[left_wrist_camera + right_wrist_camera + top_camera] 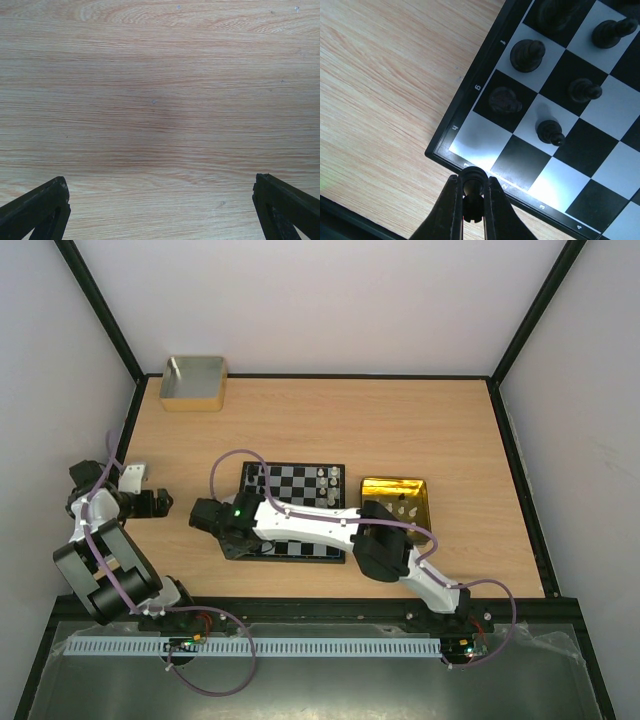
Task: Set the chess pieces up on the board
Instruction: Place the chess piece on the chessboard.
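**Right gripper** (472, 181): clamped on one black chess piece (472, 189), with a finger (449, 205) on either side. The piece's long axis runs along the fingers. Its rounded base is at the fingertips and points toward the board (485, 65), and its narrower body lies back between the fingers. It is glossy and dark, and its type cannot be told. In the right wrist view it lies over the thin black border beside a board corner. Whether it touches the border cannot be told.

**Board:** black and pale grey checks, with pale numerals in the border. Six black pieces stand near this corner, each within one square, among them a round-headed one (527, 53) and a slimmer one (550, 132).

**Overhead view:** the board (300, 480) lies mid-table, its edges roughly parallel with the table's (400, 420). A few cream-white pieces (322, 480) stand toward its right side. A gold tin (372, 488) just to the right holds more pale pieces. The right arm (310, 525) stretches across the board's near edge, and its gripper (200, 516) is past the left edge.

**Left gripper** (160, 182): fingers spread wide over bare wood, holding nothing, well left of the board (155, 502).

**Far-left corner:** a grey box with tan rim (194, 400).
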You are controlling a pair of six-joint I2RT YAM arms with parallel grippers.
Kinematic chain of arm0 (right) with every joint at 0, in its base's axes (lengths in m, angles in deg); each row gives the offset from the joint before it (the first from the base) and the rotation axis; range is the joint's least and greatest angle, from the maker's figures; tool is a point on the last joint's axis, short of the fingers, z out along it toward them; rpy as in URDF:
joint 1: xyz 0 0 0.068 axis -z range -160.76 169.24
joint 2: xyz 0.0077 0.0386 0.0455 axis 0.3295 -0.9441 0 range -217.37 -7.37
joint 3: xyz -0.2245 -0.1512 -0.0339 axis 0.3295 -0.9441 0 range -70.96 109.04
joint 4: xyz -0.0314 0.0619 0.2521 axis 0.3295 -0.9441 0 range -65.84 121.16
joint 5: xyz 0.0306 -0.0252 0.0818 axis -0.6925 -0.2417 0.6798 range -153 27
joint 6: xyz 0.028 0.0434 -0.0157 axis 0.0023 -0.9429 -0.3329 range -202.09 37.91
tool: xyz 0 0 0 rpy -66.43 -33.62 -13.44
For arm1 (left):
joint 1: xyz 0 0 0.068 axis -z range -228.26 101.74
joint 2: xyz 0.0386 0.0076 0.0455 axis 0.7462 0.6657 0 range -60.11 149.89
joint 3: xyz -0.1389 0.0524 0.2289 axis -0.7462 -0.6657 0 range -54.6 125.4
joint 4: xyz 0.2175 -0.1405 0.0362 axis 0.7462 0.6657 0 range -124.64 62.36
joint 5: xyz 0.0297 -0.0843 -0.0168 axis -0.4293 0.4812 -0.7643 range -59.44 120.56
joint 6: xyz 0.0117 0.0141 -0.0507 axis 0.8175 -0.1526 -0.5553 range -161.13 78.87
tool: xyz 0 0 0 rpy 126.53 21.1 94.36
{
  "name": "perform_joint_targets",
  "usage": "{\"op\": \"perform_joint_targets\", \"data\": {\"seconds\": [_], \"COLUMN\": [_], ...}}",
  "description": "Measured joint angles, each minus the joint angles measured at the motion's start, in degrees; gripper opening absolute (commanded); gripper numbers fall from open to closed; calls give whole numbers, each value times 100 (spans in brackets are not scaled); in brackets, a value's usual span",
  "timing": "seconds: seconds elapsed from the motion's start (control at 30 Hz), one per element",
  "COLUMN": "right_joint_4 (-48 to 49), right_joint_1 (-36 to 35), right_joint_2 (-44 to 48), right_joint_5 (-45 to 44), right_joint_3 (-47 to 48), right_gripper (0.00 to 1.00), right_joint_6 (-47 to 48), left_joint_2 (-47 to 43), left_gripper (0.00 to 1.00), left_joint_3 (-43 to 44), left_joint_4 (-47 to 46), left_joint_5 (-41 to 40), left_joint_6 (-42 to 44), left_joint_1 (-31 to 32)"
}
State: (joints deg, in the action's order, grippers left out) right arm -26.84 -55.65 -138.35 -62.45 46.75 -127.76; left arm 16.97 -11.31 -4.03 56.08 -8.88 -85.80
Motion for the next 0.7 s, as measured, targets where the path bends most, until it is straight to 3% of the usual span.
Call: {"op": "perform_joint_targets", "data": {"seconds": [0.7], "right_joint_4": [175], "right_joint_1": [164], "right_joint_2": [-289], "right_joint_5": [236], "right_joint_3": [0], "right_gripper": [4], "right_joint_6": [48], "left_joint_2": [61], "left_gripper": [100], "left_joint_3": [-2], "left_joint_4": [22], "left_joint_5": [66], "left_joint_6": [109], "left_joint_1": [-44]}}
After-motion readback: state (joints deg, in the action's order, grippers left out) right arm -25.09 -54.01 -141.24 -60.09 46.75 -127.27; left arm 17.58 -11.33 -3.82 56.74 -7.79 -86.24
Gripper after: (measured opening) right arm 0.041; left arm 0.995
